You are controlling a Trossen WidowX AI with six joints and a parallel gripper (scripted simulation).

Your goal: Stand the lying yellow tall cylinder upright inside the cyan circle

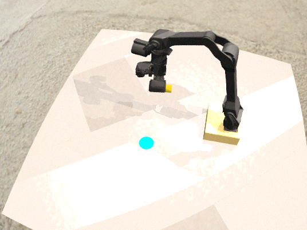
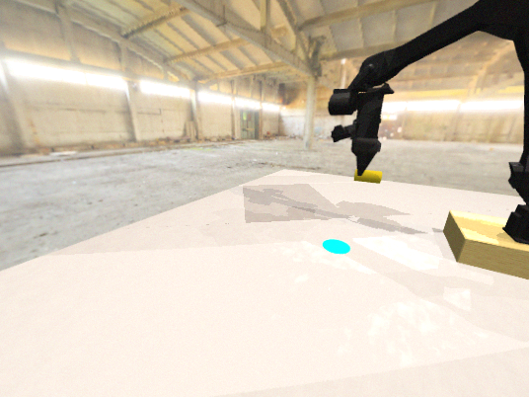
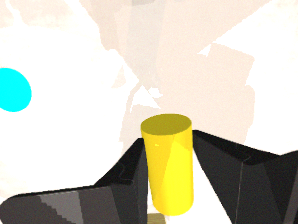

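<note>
My gripper (image 1: pixel 160 86) (image 2: pixel 366 170) (image 3: pixel 167 140) is shut on the yellow tall cylinder (image 1: pixel 169 88) (image 2: pixel 371 176) (image 3: pixel 167 165). It holds the cylinder lying level in the air above the far part of the table, one end sticking out to the right of the fingers in the top view. The cyan circle (image 1: pixel 146 142) (image 2: pixel 337 246) (image 3: pixel 12 90) lies flat on the table, nearer the front and a little left of the gripper. In the wrist view it shows at the left edge, well apart from the cylinder.
The arm's base stands on a tan wooden block (image 1: pixel 220 134) (image 2: pixel 486 244) at the right of the white table (image 1: pixel 86 183) (image 2: pixel 197 321). The arm's shadow falls on the table to the left of the gripper.
</note>
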